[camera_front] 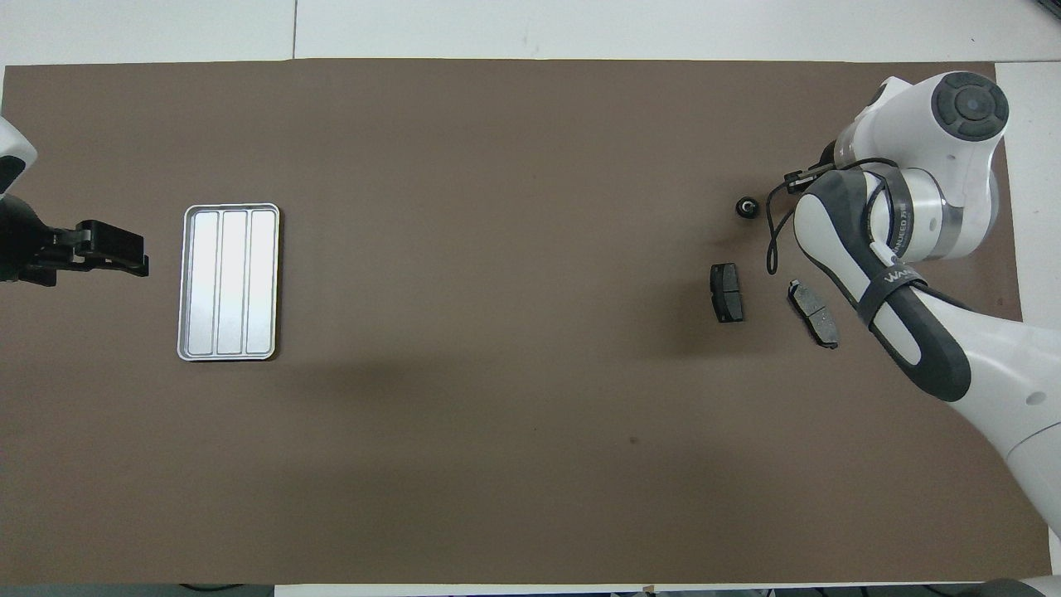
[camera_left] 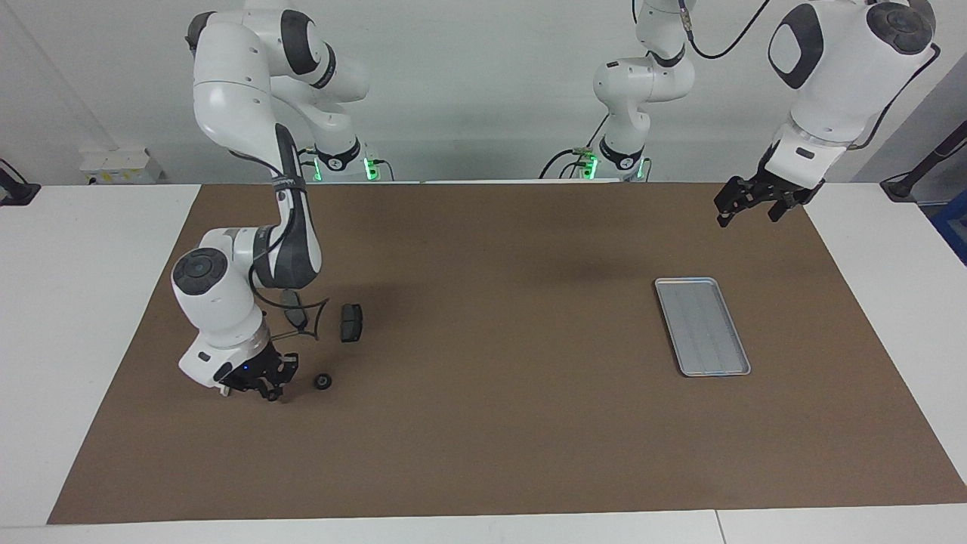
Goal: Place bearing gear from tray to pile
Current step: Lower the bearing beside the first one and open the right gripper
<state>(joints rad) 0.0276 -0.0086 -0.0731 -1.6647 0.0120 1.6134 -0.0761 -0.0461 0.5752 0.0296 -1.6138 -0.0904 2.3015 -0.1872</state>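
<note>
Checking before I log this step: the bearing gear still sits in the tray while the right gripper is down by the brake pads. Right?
No. The overhead view shows the tray empty; the bearing gear lies on the mat beside the right gripper, near the brake pads.

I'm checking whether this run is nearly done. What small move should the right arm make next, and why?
Probably lower the right gripper a little and open it to set down what it holds. The bearing gear already lies on the mat beside the brake pads, apart from that shut gripper, and the tray is bare. The left gripper waits open.
</note>
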